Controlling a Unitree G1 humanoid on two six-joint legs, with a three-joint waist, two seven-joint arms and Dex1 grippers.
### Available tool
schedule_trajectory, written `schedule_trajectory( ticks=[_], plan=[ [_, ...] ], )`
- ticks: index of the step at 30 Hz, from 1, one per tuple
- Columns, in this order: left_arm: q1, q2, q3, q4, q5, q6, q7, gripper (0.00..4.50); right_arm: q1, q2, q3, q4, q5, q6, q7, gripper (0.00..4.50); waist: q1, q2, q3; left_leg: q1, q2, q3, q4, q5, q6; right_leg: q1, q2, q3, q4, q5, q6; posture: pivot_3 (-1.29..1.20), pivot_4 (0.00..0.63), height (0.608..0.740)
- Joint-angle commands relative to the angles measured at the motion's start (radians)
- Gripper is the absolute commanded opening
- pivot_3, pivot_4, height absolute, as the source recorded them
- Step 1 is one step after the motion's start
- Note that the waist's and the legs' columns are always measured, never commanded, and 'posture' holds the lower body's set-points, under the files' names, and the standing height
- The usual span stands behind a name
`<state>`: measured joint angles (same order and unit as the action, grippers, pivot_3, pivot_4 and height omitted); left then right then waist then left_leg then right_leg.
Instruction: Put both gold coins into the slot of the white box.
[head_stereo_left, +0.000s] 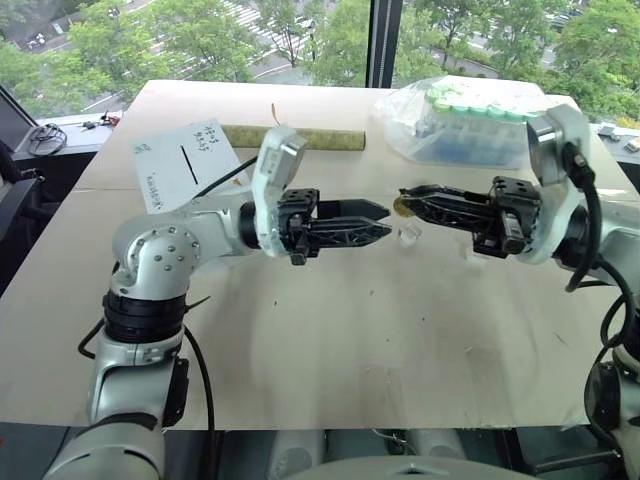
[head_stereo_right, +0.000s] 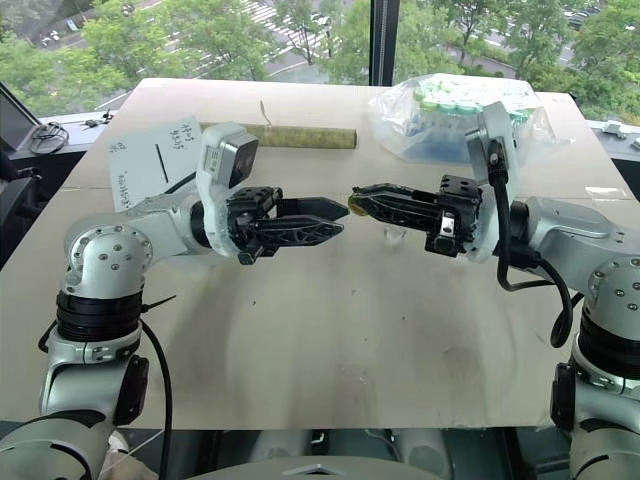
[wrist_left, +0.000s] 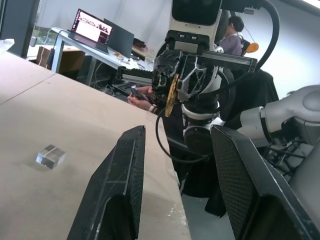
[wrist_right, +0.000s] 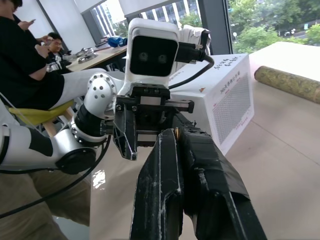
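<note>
Right gripper clamped on one gold coin, held level above the middle of the desk, tip pointing at the left gripper. Left gripper level too, fingers apart and empty, tips just short of the coin. Small clear block on the desk below the coin. Broad bare desk toward the near edge. White box near the far left edge, slot on its upper face. Green roll and bag of tubes along the far side.
</note>
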<state>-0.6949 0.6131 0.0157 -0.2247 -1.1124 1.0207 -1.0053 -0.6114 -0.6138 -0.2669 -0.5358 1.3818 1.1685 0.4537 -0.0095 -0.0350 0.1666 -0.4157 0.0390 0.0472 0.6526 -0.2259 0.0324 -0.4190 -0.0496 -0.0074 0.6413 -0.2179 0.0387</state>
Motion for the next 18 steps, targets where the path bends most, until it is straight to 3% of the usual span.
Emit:
schedule_trajectory(
  ticks=[1, 6, 9, 11, 18],
  plan=[
    [-0.029, 0.003, -0.009, -0.005, 0.027, -0.024, -0.047, 2.09, 0.001, -0.029, 0.014, -0.030, 0.043, -0.038, -0.003, 0.00, 0.000, 0.000, 0.000, 0.000, 0.000, 0.000, 0.000, 0.000, 0.000, 0.000, 0.000, 0.000, 0.000, 0.000, 0.000, 0.00, 0.150, 0.740],
    [-0.045, -0.005, -0.010, 0.009, 0.036, -0.018, -0.070, 2.09, 0.007, -0.053, 0.043, -0.035, 0.049, -0.063, -0.001, 0.00, 0.000, 0.000, 0.000, 0.000, 0.000, 0.000, 0.000, 0.000, 0.000, 0.000, 0.000, 0.000, 0.000, 0.000, 0.000, 0.00, 0.150, 0.740],
    [-0.053, -0.012, -0.010, 0.018, 0.041, -0.019, -0.073, 1.23, 0.009, -0.065, 0.056, -0.036, 0.053, -0.078, 0.000, 0.00, 0.000, 0.000, 0.000, 0.000, 0.000, 0.000, 0.000, 0.000, 0.000, 0.000, 0.000, 0.000, 0.000, 0.000, 0.000, 0.00, 0.150, 0.740],
    [-0.056, -0.016, -0.010, 0.017, 0.047, -0.022, -0.076, 0.38, 0.010, -0.071, 0.062, -0.037, 0.055, -0.085, 0.001, 0.00, 0.000, 0.000, 0.000, 0.000, 0.000, 0.000, 0.000, 0.000, 0.000, 0.000, 0.000, 0.000, 0.000, 0.000, 0.000, 0.00, 0.150, 0.740],
    [-0.066, -0.030, -0.010, 0.016, 0.052, -0.016, -0.077, 0.38, 0.014, -0.093, 0.079, -0.040, 0.068, -0.109, -0.004, 0.00, 0.000, 0.000, 0.000, 0.000, 0.000, 0.000, 0.000, 0.000, 0.000, 0.000, 0.000, 0.000, 0.000, 0.000, 0.001, 0.00, 0.150, 0.740]
  ],
)
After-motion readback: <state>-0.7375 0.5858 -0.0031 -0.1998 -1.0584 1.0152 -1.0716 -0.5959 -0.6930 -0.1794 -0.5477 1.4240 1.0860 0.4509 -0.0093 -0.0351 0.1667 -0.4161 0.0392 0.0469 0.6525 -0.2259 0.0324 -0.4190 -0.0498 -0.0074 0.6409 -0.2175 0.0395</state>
